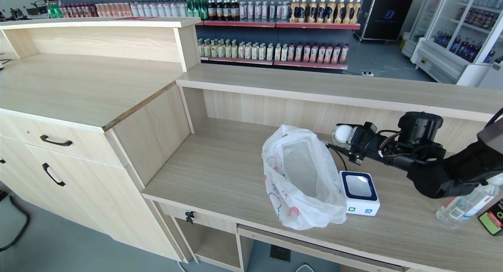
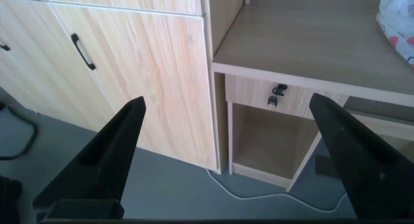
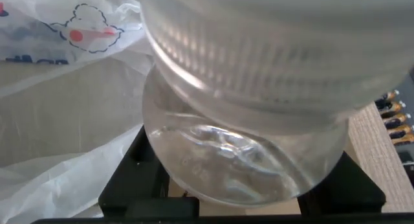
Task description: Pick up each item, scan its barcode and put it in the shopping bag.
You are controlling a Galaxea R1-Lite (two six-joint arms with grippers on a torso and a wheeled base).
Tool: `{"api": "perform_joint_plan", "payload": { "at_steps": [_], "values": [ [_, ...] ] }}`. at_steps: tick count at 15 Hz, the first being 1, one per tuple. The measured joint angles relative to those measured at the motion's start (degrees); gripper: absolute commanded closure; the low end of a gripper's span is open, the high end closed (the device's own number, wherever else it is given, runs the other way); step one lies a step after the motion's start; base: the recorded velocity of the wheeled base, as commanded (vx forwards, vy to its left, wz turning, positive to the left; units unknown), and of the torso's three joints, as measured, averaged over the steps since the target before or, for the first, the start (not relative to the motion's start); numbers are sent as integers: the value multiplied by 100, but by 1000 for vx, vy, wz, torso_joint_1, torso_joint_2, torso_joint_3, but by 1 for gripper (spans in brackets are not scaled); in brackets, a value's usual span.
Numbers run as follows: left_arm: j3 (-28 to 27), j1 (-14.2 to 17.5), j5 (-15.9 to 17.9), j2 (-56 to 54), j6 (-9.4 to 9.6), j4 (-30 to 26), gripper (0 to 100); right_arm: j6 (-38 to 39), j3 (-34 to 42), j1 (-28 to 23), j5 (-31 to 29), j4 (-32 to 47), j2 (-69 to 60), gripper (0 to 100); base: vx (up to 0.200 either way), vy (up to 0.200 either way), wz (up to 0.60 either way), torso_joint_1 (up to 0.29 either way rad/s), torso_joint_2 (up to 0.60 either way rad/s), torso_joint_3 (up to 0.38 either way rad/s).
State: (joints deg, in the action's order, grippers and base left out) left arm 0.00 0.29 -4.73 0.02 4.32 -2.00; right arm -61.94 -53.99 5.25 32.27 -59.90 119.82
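Left gripper (image 2: 228, 101) hangs with jaws spread wide and nothing between them, facing the cabinet doors (image 2: 129, 68). On the counter (image 1: 220, 166) the white shopping bag (image 1: 302, 177) gapes open, with the scanner (image 1: 359, 193) touching its right side. Right gripper (image 1: 346, 141) is clamped on a clear bottle (image 3: 246, 120), squarely between the jaws, just beside the bag's far right rim. A second bottle (image 1: 461, 207) lies at the counter's right end.

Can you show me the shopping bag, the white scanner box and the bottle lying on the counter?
shopping bag (image 1: 302, 177), head view, inside its open mouth.
scanner (image 1: 359, 190), head view, its dark top window.
bottle (image 1: 467, 205), head view, its clear body.
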Motion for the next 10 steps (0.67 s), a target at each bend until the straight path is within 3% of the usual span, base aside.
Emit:
{"api": "perform_joint_plan", "payload": {
  "at_steps": [10],
  "values": [
    [0, 1, 0, 0, 0, -2, 0, 4, 9, -83, 284, -647, 496, 100, 0, 0, 0, 0, 0, 0]
  ]
}}
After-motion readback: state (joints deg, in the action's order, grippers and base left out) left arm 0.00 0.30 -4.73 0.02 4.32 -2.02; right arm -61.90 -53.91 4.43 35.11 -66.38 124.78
